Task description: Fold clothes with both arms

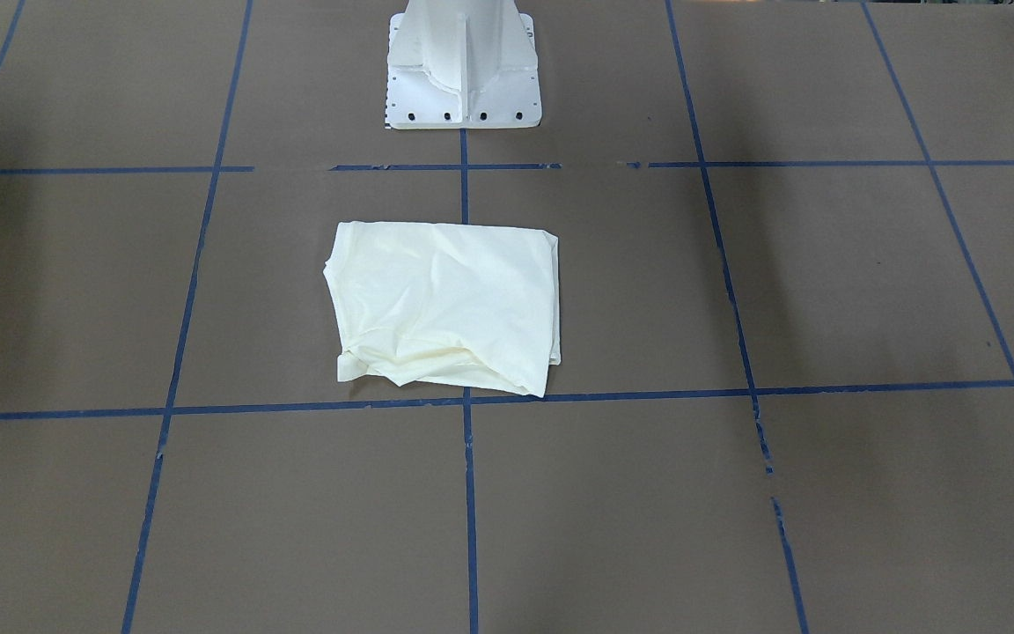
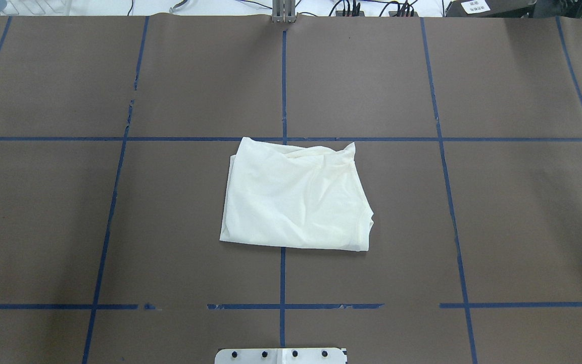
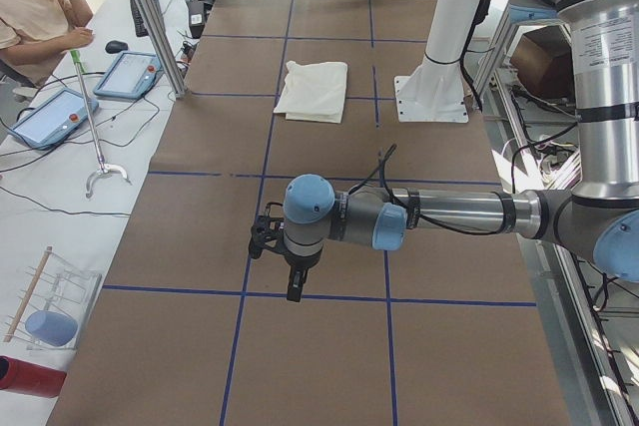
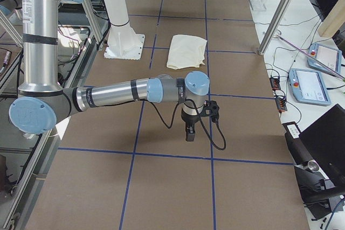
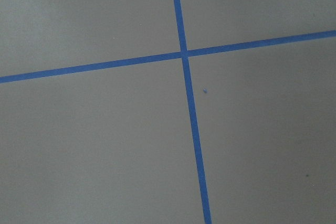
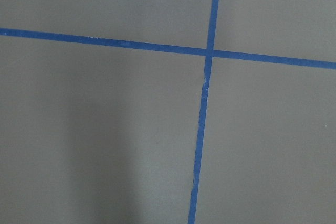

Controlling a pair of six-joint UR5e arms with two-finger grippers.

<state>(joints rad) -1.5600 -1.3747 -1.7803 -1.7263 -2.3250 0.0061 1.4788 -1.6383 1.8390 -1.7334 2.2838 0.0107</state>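
Observation:
The cream shirt [image 1: 445,304] lies folded into a rough rectangle at the middle of the table, plain side up, its print hidden. It also shows in the overhead view [image 2: 296,194] and both side views [image 3: 313,90] [image 4: 187,50]. Neither arm appears in the overhead or front views. The left gripper [image 3: 292,286] hangs pointing down over the table near its left end, far from the shirt. The right gripper [image 4: 190,132] hangs likewise near the right end. I cannot tell whether either is open or shut. Both wrist views show only brown table and blue tape.
The white pedestal base [image 1: 463,79] stands just behind the shirt on the robot's side. Blue tape lines [image 2: 283,86] grid the brown table. An operator [image 3: 30,7] sits beside teach pendants [image 3: 125,75] on a side bench.

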